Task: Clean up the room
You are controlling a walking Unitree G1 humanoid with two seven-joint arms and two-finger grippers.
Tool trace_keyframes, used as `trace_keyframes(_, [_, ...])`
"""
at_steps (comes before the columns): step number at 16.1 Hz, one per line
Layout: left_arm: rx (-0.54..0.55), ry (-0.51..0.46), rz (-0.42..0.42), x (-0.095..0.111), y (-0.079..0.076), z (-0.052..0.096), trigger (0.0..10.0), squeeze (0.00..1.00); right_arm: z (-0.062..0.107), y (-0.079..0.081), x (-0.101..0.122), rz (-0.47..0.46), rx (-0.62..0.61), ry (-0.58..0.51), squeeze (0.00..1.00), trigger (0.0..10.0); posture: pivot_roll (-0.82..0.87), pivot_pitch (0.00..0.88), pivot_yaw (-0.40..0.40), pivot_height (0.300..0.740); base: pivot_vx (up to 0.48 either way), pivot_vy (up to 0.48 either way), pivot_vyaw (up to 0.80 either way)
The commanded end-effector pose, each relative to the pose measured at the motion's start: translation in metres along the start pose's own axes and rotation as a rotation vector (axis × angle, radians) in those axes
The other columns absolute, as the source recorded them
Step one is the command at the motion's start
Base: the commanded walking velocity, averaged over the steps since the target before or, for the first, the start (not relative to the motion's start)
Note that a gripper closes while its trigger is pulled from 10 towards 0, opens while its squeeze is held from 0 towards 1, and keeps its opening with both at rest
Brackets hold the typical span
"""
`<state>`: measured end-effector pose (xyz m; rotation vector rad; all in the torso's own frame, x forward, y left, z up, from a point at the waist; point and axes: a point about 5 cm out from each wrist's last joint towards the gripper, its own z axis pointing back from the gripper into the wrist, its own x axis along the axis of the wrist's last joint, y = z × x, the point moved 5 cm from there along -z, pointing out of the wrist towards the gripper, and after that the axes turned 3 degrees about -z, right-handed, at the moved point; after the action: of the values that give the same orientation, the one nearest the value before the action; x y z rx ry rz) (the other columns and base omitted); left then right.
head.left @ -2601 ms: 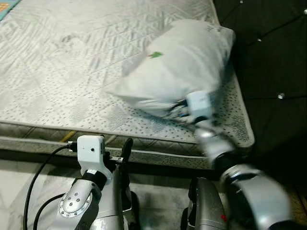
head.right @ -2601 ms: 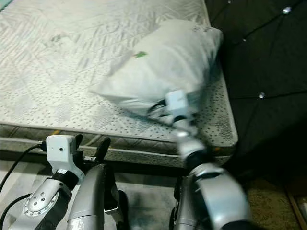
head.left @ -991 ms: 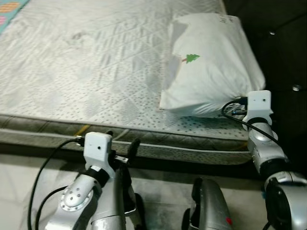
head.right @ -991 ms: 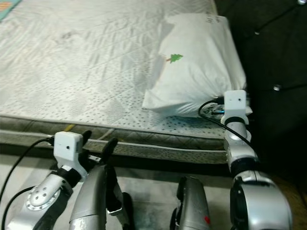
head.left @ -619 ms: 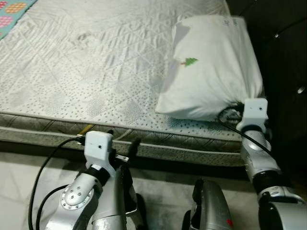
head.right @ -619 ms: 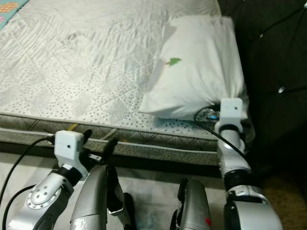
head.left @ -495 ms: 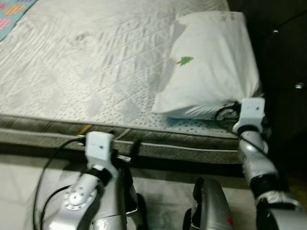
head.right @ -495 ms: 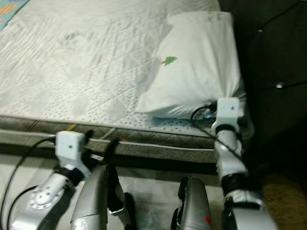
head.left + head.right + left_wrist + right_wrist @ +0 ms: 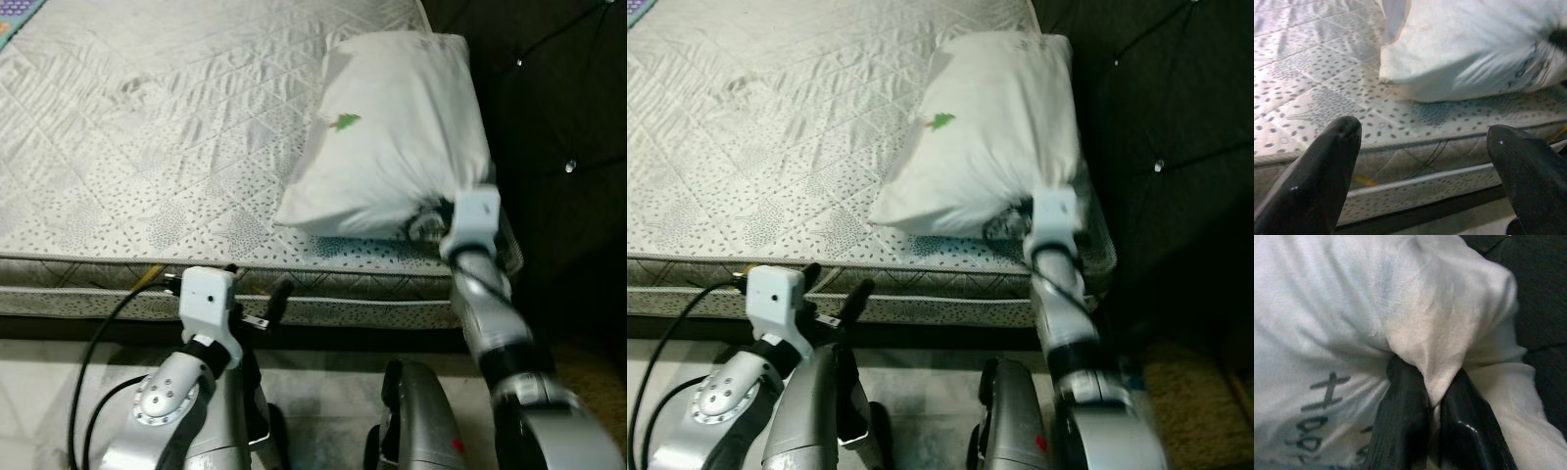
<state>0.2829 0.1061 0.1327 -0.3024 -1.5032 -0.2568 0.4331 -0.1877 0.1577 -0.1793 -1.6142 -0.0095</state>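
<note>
The right hand (image 9: pixel 1432 406) is pinching a corner of the white pillow (image 9: pixel 397 132), which is lying at the mattress's (image 9: pixel 147 127) near right corner. The left hand (image 9: pixel 1425 166) is hanging open before the mattress's near edge.

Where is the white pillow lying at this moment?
The white pillow lies on the mattress at its right end, against the dark headboard. The right hand is shut on its near corner.
</note>
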Motion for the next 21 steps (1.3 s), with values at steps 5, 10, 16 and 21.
trace_keyframes(5, [0.022, 0.009, -0.011, -0.004, 0.003, 0.001, 10.0, 0.0, -0.031, -0.02, 0.051, 0.045, -0.02, -0.03, 0.0, 0.0, 0.07, 0.174, 0.001, 0.564, 0.0, 0.0, 0.0])
trace_keyframes(10, [0.032, 0.003, -0.019, -0.002, 0.005, 0.001, 10.0, 0.0, -0.039, -0.05, 0.069, 0.123, -0.058, 0.0, 0.0, 0.0, 0.08, 0.165, 0.003, 0.564, 0.0, 0.0, 0.0])
trace_keyframes(16, [0.031, -0.005, -0.03, 0.0, 0.007, -0.001, 10.0, 0.0, -0.027, -0.089, 0.037, 0.143, -0.101, 0.087, 0.0, 0.0, 0.07, 0.148, 0.008, 0.564, 0.0, 0.0, 0.0])
trace_keyframes(21, [0.019, -0.006, -0.024, -0.002, 0.003, -0.002, 10.0, 0.0, -0.003, -0.13, 0.001, 0.077, -0.207, 0.113, 0.0, 0.0, 0.05, 0.141, 0.021, 0.564, 0.0, 0.0, 0.0])
